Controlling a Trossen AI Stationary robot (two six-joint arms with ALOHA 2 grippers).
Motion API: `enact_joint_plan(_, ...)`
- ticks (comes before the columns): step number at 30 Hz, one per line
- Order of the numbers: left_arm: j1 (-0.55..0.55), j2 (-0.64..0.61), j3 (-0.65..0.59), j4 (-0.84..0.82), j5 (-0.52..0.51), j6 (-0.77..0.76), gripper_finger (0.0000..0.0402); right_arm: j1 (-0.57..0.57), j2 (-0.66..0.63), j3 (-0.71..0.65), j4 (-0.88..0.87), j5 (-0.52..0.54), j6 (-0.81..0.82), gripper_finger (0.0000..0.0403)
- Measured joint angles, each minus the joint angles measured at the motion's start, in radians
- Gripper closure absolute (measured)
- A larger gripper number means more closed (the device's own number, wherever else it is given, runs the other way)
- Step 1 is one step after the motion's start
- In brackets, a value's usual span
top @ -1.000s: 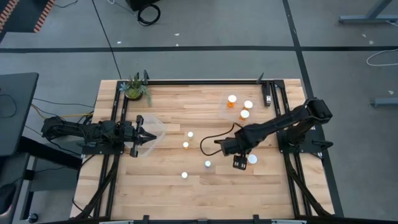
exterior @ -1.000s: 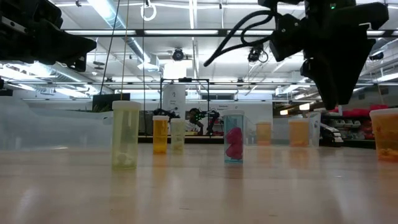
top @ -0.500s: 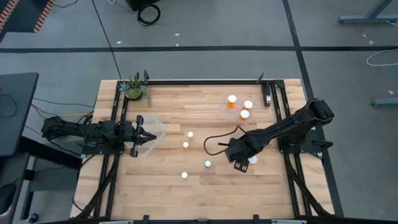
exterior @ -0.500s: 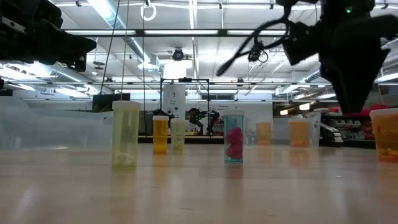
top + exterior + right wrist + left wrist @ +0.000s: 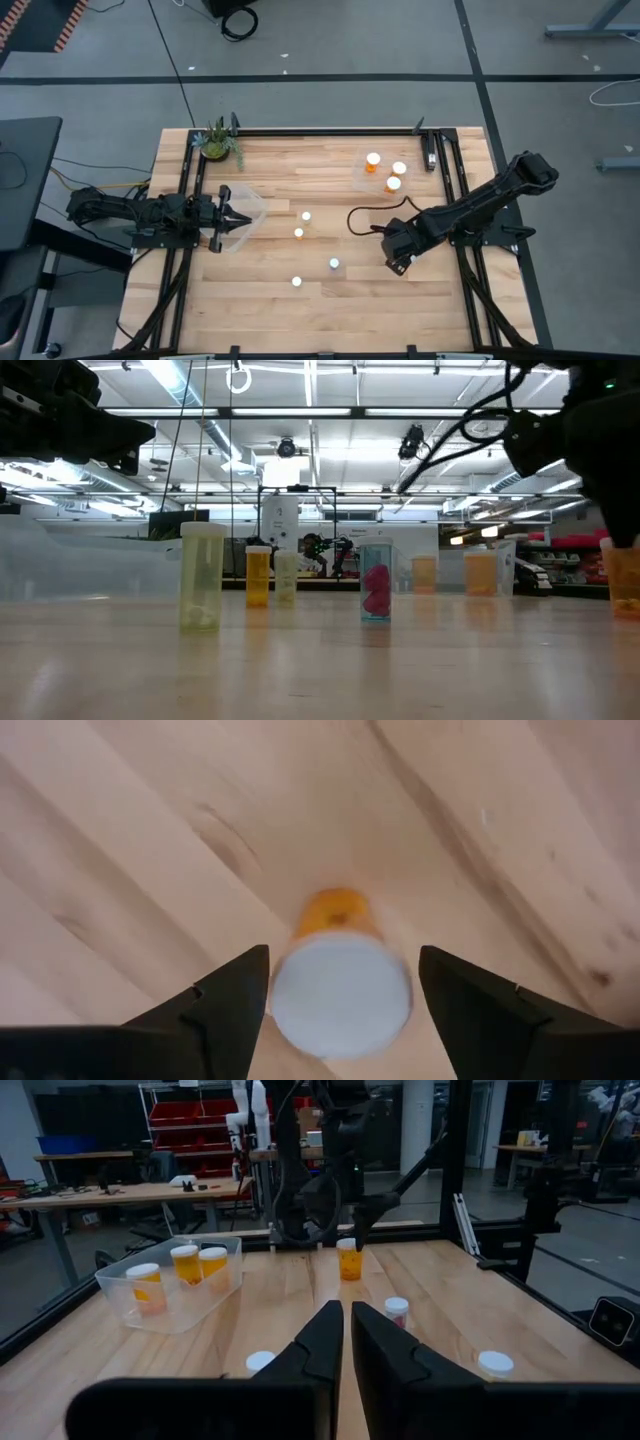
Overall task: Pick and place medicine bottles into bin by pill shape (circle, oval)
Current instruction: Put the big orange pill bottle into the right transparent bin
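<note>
An orange medicine bottle with a white cap (image 5: 340,995) stands upright on the wooden table. My right gripper (image 5: 345,990) points straight down over it, open. Its two fingers stand on either side of the cap, and I see no touch. In the high view this gripper (image 5: 400,260) covers the bottle. Several other bottles (image 5: 306,215) (image 5: 334,264) (image 5: 296,282) stand mid-table on their bases. My left gripper (image 5: 225,218) waits shut at the left edge.
A clear bin (image 5: 385,172) at the far right holds three orange bottles. Another clear bin (image 5: 248,212) sits in front of my left gripper. A small potted plant (image 5: 217,143) stands at the far left corner. A black frame (image 5: 450,190) borders the table.
My right gripper has moved toward the table's right edge and sunk a little, rolling about its own axis. It now stands over the orange bottle that showed beside it before. Its fingers have stayed open.
</note>
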Motion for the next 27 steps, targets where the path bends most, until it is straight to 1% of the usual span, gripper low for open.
enact_joint_plan(4, 0.0, 0.0, 0.0, 0.0, 0.0, 0.0, 0.0374, 0.029, -0.008, -0.028, 0.014, -0.022, 0.029, 0.0138)
enact_joint_plan(9, 0.0, 0.0, 0.0, 0.0, 0.0, 0.0, 0.0367, 0.044, -0.008, -0.035, 0.045, -0.025, 0.028, 0.014)
enact_joint_plan(14, 0.0, 0.0, 0.0, 0.0, 0.0, 0.0, 0.0363, 0.043, -0.008, -0.035, 0.045, -0.018, 0.027, 0.0157)
enact_joint_plan(19, 0.0, 0.0, 0.0, 0.0, 0.0, 0.0, 0.0368, 0.043, -0.008, -0.035, 0.044, -0.016, 0.023, 0.0168)
enact_joint_plan(24, 0.0, 0.0, 0.0, 0.0, 0.0, 0.0, 0.0374, 0.019, -0.008, -0.012, 0.024, -0.012, -0.038, 0.0163)
enact_joint_plan(27, 0.0, 0.0, 0.0, 0.0, 0.0, 0.0, 0.0373, -0.015, -0.008, 0.028, -0.017, 0.016, -0.096, 0.0164)
